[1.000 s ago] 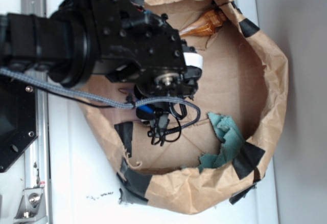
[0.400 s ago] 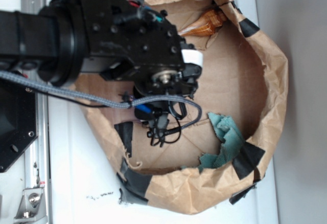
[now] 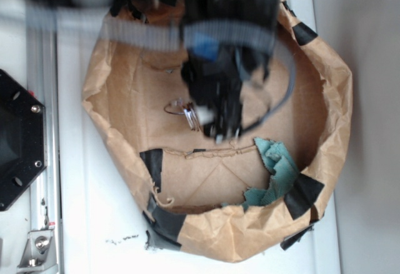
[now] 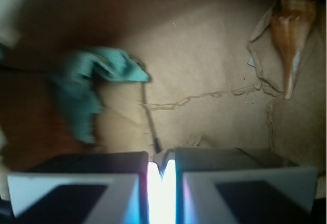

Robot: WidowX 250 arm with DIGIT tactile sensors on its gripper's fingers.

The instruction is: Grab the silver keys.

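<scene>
The robot arm (image 3: 212,30) reaches in from the top of the exterior view, heavily blurred, over a crumpled brown paper bag (image 3: 325,86) that is opened out into a shallow basin and patched with strips of black tape (image 3: 153,164). The bag lies on a white surface (image 3: 81,211). The claw (image 3: 215,127) hangs low inside the bag, close above its flat brown floor.

The silver keys (image 3: 187,112) are up at the claw, just at the left of its tip in the exterior view, a small shiny cluster with a thin wire ring (image 3: 172,107) sticking out to the left. They appear to touch the claw, though blur makes it hard to say whether any part is caught between the fingers.

In the wrist view the two fingers (image 4: 76,191) fill the bottom edge and stand pressed nearly together, with only a narrow bright slit between them. A small dark notch sits at the top of that slit; what it is cannot be told. The keys themselves do not show clearly in this view.

A teal scrap of cloth (image 3: 275,167) lies against the bag's lower right wall, well apart from the keys; the wrist view shows it (image 4: 84,88) at upper left. An orange-brown pointed shell (image 4: 289,27) rests at the upper right of the wrist view, near a torn flap of paper (image 4: 263,55).
</scene>
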